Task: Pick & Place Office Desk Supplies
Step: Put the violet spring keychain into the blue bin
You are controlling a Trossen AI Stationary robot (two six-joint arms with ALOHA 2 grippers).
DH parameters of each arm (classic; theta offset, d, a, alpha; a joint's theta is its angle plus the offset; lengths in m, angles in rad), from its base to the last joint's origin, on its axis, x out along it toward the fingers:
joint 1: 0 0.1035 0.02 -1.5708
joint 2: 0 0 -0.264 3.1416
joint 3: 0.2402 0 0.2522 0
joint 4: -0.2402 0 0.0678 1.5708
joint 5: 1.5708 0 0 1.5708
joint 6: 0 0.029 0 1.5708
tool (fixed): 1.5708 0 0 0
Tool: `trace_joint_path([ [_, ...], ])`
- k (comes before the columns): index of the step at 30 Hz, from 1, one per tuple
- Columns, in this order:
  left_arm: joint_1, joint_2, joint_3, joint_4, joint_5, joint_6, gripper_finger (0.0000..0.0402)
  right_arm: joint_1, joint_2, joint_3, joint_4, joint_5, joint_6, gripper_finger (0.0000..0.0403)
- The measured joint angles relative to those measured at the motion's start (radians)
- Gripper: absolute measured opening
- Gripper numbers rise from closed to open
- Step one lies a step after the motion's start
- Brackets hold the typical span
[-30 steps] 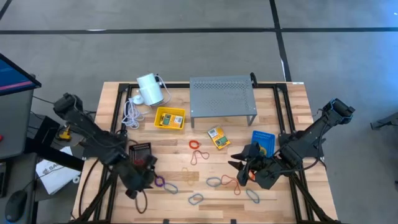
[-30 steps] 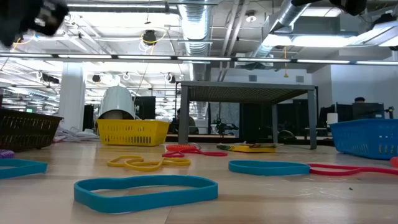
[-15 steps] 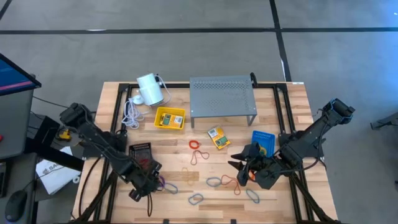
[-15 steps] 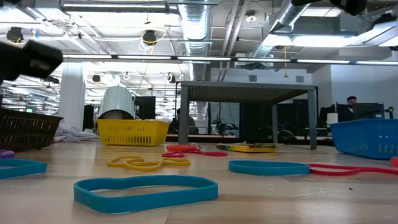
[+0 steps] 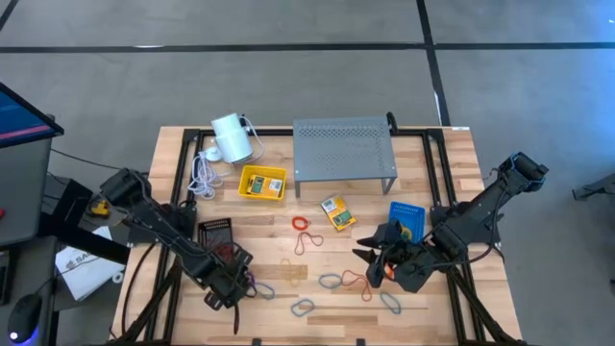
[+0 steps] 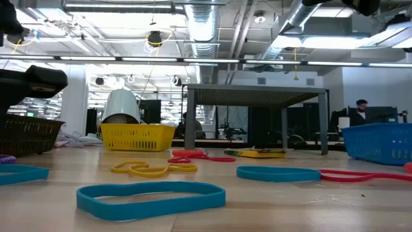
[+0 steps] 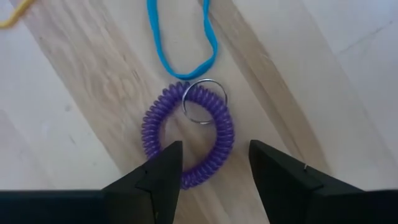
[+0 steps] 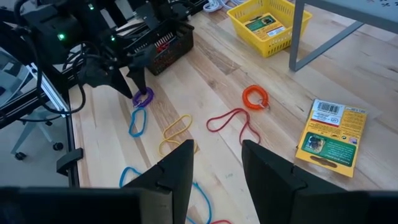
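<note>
My left gripper (image 7: 214, 147) is open and points down over a purple coil band (image 7: 189, 134) with a metal ring (image 7: 204, 101). Its fingers stand on either side of the coil's near part, and the coil lies flat on the wood. In the high view the left gripper (image 5: 233, 282) is at the near left, beside the coil (image 5: 249, 281). Blue (image 7: 183, 37), red (image 8: 231, 120), yellow (image 8: 176, 132) and orange (image 8: 255, 96) bands lie loose on the table. One crayon box (image 5: 337, 211) lies mid-table. My right gripper (image 5: 368, 253) hovers open at the near right.
A black basket (image 5: 217, 234) stands just behind the left gripper. A yellow basket (image 5: 261, 183) holds another crayon box. The grey shelf (image 5: 344, 149), the white cylinder (image 5: 231, 136) with its cord, and a blue basket (image 5: 406, 219) stand farther off. Bands (image 6: 151, 196) lie along the near edge.
My left arm has come straight down, bringing its gripper closer to the purple coil. The right arm and all the loose things have kept still.
</note>
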State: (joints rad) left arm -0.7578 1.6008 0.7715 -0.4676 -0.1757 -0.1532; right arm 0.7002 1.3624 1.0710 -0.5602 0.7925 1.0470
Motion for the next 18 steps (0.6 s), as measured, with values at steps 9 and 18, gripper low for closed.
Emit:
trace_joint_path([
  [9, 0.000, 0.011, 0.001, 0.026, 0.014, 0.000, 0.0121, 0.000, 0.000, 0.000, 0.008, -0.001, 0.000, 0.0134],
  [18, 0.000, 0.014, 0.000, 0.135, 0.038, -0.035, 0.0012, 0.000, 0.000, 0.000, 0.017, -0.002, 0.000, 0.0133],
])
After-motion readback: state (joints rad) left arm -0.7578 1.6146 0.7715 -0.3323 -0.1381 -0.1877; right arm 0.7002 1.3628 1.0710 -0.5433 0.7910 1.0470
